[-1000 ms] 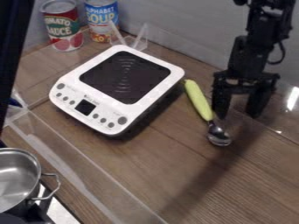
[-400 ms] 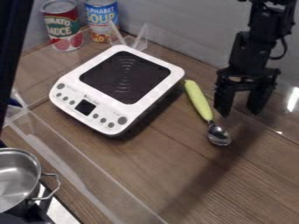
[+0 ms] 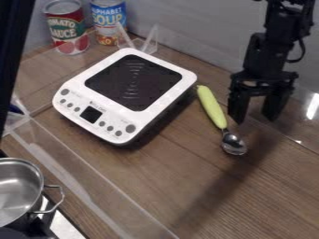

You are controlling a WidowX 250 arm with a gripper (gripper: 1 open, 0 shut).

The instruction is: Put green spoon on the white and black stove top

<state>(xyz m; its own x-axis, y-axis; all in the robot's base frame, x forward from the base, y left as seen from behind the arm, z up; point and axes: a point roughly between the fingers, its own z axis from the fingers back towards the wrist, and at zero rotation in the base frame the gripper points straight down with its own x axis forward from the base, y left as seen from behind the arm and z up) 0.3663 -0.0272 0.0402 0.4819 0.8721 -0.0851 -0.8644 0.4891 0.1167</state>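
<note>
Gripper (image 3: 256,117) points down, jaws spread wide, holding nothing. Spoon (image 3: 219,116) lies on the table (image 3: 174,187) just left of it, bowl below-left of the fingertips, off the stove (image 3: 125,93) further left.

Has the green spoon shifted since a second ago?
No. The green spoon lies at the same spot right of the stove top, untouched.

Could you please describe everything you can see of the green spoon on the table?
The green spoon has a thick yellow-green handle that looks like plastic and a small silver metal bowl at its near end. It lies flat on the wooden table, just right of the stove top, apparently not touching it, handle pointing away from the camera. The open gripper stands close to its right; contact cannot be told, and nothing holds it.
</note>
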